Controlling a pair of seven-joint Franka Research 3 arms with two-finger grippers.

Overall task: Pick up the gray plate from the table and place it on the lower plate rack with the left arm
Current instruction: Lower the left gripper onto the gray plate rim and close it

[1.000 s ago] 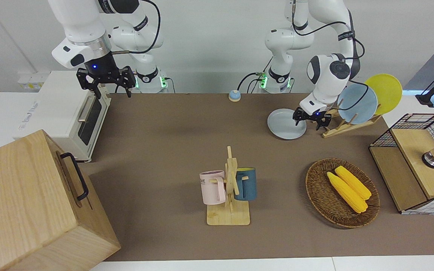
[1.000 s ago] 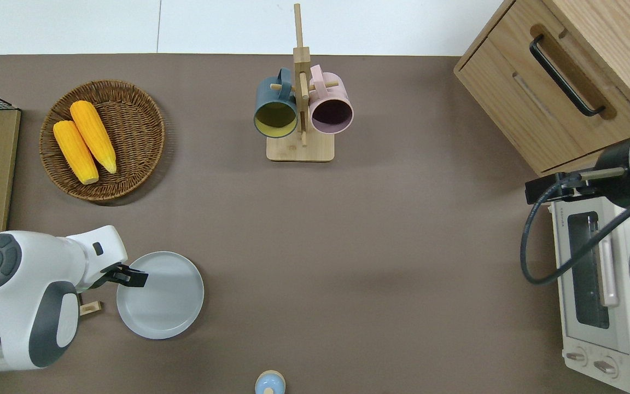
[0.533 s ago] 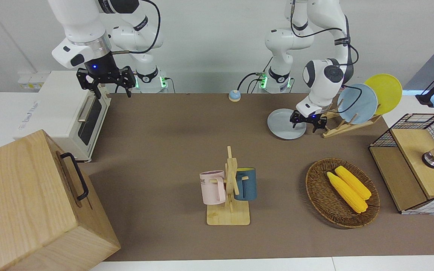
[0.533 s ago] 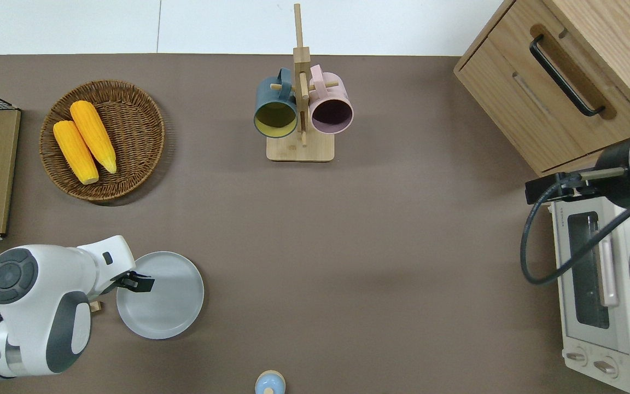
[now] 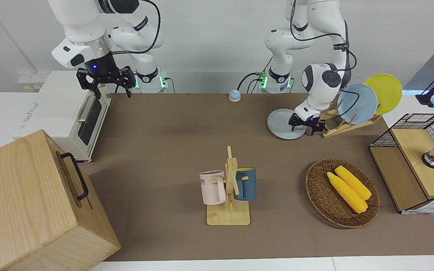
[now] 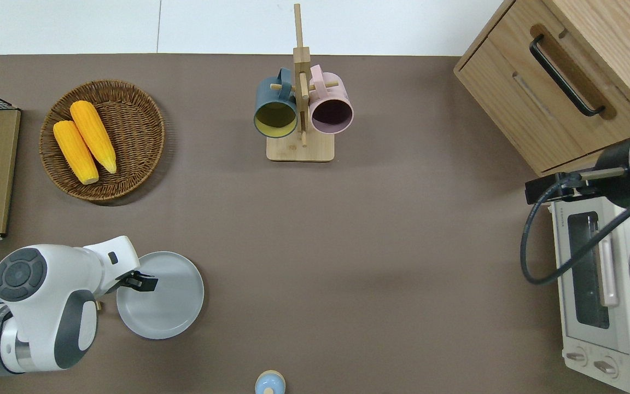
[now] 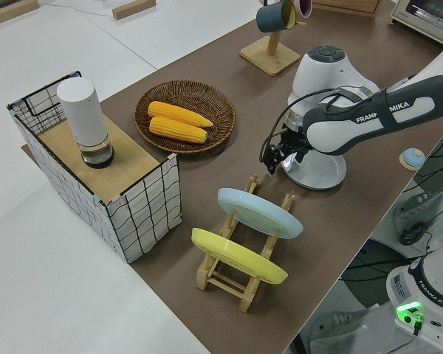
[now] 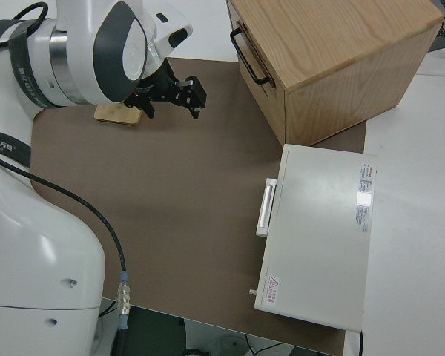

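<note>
The gray plate (image 5: 281,125) lies flat on the brown table (image 5: 171,150), beside the low end of the lower plate rack (image 5: 343,128), and shows in the overhead view (image 6: 170,306) and the left side view (image 7: 319,174). My left gripper (image 5: 303,128) is open and hangs low over the plate's rim on the rack's side, as the overhead view (image 6: 144,282) and left side view (image 7: 284,151) show. It holds nothing. The rack (image 7: 240,276) carries a light blue plate (image 5: 357,103) and a yellow plate (image 5: 384,88). The right arm is parked, its gripper (image 5: 106,81) open.
A wicker basket (image 5: 320,195) with two corn cobs, a mug stand (image 5: 230,188) with a pink and a blue mug, a wire crate (image 5: 416,162), a small blue bell (image 5: 234,95), a toaster oven (image 5: 70,109) and a wooden drawer box (image 5: 28,203) stand around.
My left gripper has come lower over the gray plate's rim. The plate has not moved. The right arm has not moved.
</note>
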